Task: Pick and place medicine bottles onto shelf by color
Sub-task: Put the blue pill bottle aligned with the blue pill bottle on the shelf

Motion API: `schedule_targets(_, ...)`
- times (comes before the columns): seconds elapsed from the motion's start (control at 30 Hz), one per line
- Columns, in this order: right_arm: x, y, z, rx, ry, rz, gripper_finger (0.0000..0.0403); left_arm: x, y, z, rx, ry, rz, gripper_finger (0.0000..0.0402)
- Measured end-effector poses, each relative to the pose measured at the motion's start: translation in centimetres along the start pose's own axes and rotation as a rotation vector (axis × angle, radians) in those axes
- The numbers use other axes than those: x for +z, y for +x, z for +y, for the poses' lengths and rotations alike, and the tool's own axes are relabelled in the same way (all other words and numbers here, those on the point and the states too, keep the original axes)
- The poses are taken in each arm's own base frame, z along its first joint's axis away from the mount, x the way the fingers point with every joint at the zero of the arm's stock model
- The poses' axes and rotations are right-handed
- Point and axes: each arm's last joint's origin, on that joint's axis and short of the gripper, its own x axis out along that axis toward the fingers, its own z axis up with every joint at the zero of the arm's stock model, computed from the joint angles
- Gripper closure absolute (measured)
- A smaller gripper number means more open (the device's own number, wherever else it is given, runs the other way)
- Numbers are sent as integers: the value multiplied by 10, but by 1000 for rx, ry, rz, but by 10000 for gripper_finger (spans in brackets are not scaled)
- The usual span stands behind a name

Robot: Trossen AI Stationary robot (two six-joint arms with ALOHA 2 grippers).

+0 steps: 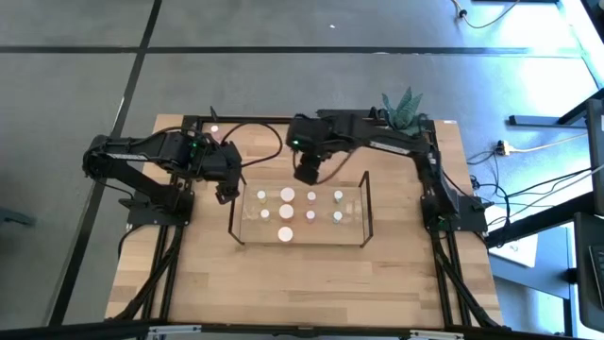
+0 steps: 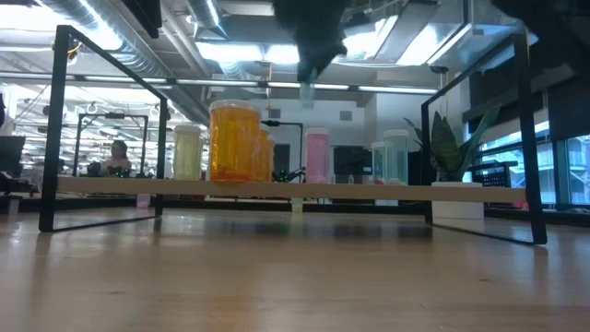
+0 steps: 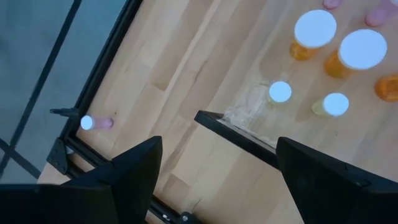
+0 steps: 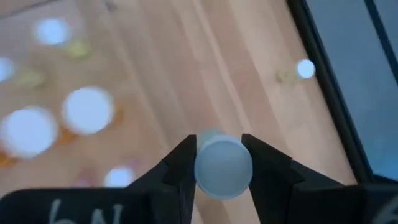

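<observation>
The clear shelf stands mid-table with several medicine bottles on it: orange, pale yellow, pink and green. My right gripper hangs above the shelf's far edge, shut on a small pale-green bottle with a white cap. My left gripper stands open and holds nothing, above the shelf's left end. A small pink bottle stands upright by the table's far-left edge. Another small bottle stands loose on the wood. My right gripper pinches the small bottle between its two fingers at the top, by the sides of the white cap. The fingers come from above, slanting down. The bottle's body hangs below the fingertips, lifted clear of shelf and table.
A white plant pot with a green plant stands at the table's far right. The black metal table frame runs along the edges. Bare wood lies between the shelf and the table's near edge.
</observation>
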Motion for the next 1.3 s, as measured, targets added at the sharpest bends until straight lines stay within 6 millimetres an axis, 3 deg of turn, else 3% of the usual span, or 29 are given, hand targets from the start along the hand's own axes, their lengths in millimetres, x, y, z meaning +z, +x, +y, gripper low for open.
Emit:
schedule_targets(0.33, -47, -89, 40, 80, -224, -42, 282, -1, -1, -5, -60, 25, 10, 92)
schedule_targets(0.6, -75, -117, 87, 153, -353, -77, 282, -2, -6, -16, -110, 44, -35, 92)
schedule_targets(0.8, -97, -108, 119, 161, -374, -5, 282, -5, -11, -26, -152, 81, -69, 92)
schedule_targets(1.1, -119, -70, 160, 183, -355, 32, 282, -11, -17, -34, -185, 125, -87, 92)
schedule_targets(1.3, -139, -36, 168, 109, -326, 135, 282, -12, -18, -36, -191, 132, -91, 92)
